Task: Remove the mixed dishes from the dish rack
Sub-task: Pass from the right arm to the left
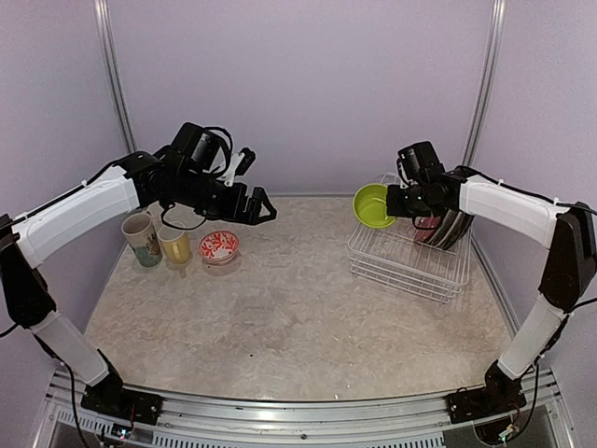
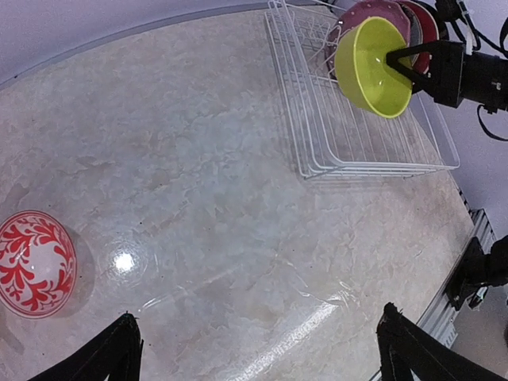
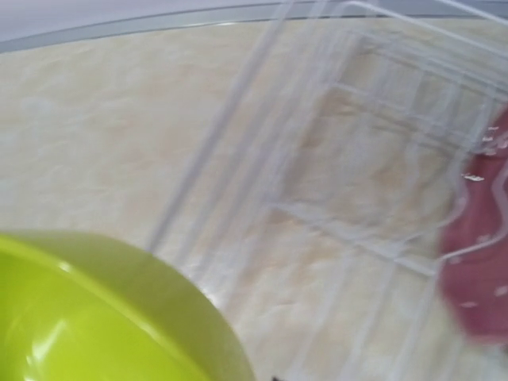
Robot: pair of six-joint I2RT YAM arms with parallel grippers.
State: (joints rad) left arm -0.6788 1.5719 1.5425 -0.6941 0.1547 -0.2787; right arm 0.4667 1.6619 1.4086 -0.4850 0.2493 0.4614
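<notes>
Left arm reaches horizontally rightward, the left gripper (image 1: pixel 254 206) spread and empty, raised above the table near the small white-and-red bowl (image 1: pixel 218 246). Right arm extends leftward over the dish rack (image 1: pixel 410 261). The right gripper (image 1: pixel 395 201) pinches the rim of the tilted lime-green bowl (image 1: pixel 371 206), above the rack's left end.

Marbled table (image 1: pixel 280 317): cream mug (image 1: pixel 142 239), yellow cup (image 1: pixel 174 245), white-and-red bowl (image 1: pixel 218 246), dish rack (image 1: pixel 410 266).

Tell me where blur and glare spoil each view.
Right wrist: dish rack wires and lime-green bowl smeared, out of focus. Left wrist: sharp, a bright glare spot on the table beside the small white-and-red bowl. Top external: even, soft light, no glare.
</notes>
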